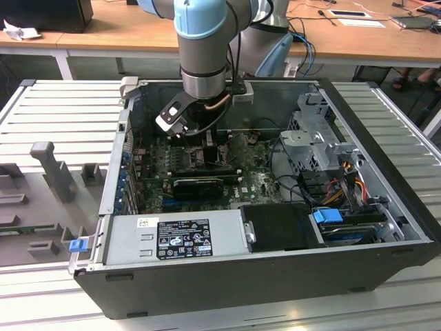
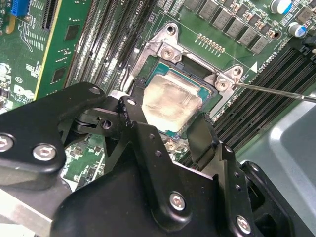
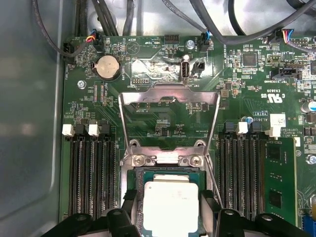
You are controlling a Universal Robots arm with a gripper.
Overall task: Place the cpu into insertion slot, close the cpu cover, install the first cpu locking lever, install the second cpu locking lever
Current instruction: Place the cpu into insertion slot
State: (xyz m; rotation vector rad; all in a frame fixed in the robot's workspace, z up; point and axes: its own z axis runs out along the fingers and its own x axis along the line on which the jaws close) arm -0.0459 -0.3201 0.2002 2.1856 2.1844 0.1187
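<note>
The cpu [image 2: 170, 101] [image 3: 170, 207], a small square chip with a dull silver top, lies flat in the insertion slot [image 2: 165, 49] [image 3: 163, 159]. My gripper [image 2: 167, 114] [image 3: 168, 197] reaches down over it, its black fingers [image 2: 132, 111] set against two opposite edges of the chip. The cpu cover [image 3: 168, 94], a silver frame with a square cut-out, stands swung back from the slot on its hinge. One thin wire locking lever [image 2: 276, 91] sticks out beside the slot, unlatched. In the exterior view the arm [image 1: 203, 62] reaches down into the case over the motherboard [image 1: 255, 183].
Black memory slots [image 3: 91, 173] [image 3: 239, 173] flank the socket on both sides. Cables [image 3: 148, 15] hang over the board's far edge. The open computer case [image 1: 386, 172] holds a power supply [image 1: 179, 238], a drive cage [image 1: 313, 138] and a graphics card [image 1: 200, 185].
</note>
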